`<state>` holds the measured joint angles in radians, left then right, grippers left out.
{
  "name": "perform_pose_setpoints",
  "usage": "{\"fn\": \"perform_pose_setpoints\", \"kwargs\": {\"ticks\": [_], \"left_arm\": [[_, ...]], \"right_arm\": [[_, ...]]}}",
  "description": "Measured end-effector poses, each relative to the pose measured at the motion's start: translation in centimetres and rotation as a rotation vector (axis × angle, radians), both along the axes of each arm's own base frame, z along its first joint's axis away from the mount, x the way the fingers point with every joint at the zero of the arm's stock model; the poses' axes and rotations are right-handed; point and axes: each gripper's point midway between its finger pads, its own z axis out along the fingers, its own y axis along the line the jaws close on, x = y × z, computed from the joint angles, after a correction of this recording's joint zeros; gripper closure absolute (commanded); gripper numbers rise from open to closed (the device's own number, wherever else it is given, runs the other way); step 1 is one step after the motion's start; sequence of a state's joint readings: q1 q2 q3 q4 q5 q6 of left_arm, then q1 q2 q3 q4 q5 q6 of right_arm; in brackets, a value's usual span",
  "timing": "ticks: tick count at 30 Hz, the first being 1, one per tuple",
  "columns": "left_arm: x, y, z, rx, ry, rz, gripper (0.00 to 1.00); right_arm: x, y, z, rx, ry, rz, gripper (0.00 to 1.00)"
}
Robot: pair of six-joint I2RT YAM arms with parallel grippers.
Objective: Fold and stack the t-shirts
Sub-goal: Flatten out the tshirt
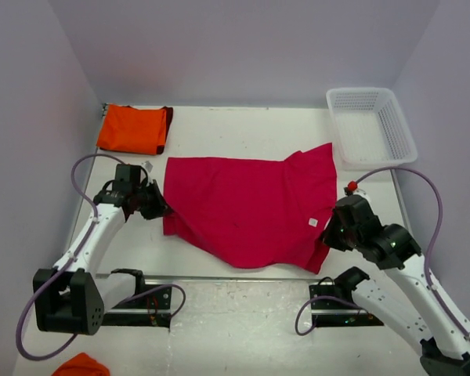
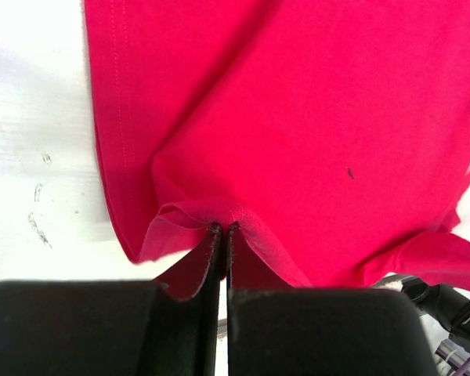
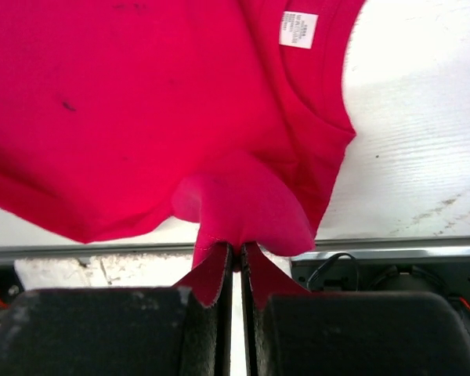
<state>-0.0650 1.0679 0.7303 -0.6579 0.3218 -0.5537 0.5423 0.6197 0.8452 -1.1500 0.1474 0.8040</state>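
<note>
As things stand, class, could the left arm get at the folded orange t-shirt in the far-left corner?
Probably not yet: the left gripper is shut on the crimson t-shirt. Once released, mostly bare table lies between it and the orange t-shirt.

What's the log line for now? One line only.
left gripper: shut on pink shirt | right gripper: shut on pink shirt | orange shirt: folded, far-left corner

- A small white tag (image 3: 298, 30) at the collar of the crimson-pink t-shirt (image 3: 141, 102) carries dark print, seemingly a few short lines, but too blurred to read.
- Nothing else legible.
</note>
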Motion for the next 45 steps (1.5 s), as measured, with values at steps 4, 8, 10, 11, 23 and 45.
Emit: {"fn": "perform_pose_setpoints", "kwargs": {"ticks": [4,8,10,11,23,45], "left_arm": [[0.7,0.2,-1.8,0.016,0.070,-0.003,1.00],[1.2,0.4,-2.2,0.017,0.085,0.005,1.00],[1.9,0.5,-1.7,0.022,0.073,0.009,1.00],[2.3,0.7,-1.4,0.024,0.064,0.014,1.00],[4.4,2.6,0.2,0.077,0.004,0.076,1.00],[7.4,1.8,6.4,0.022,-0.290,0.057,1.00]], "right_arm": [[1.2,0.0,0.0,-0.061,0.025,-0.023,1.00],[3.0,0.4,1.2,-0.081,-0.004,-0.044,1.00],[4.1,0.6,1.6,-0.095,-0.019,-0.058,1.00],[4.7,0.7,1.7,-0.104,-0.025,-0.065,1.00],[9.2,1.4,0.2,-0.248,-0.010,-0.058,1.00],[18.2,2.1,7.8,-0.353,-0.313,0.086,1.00]]}}
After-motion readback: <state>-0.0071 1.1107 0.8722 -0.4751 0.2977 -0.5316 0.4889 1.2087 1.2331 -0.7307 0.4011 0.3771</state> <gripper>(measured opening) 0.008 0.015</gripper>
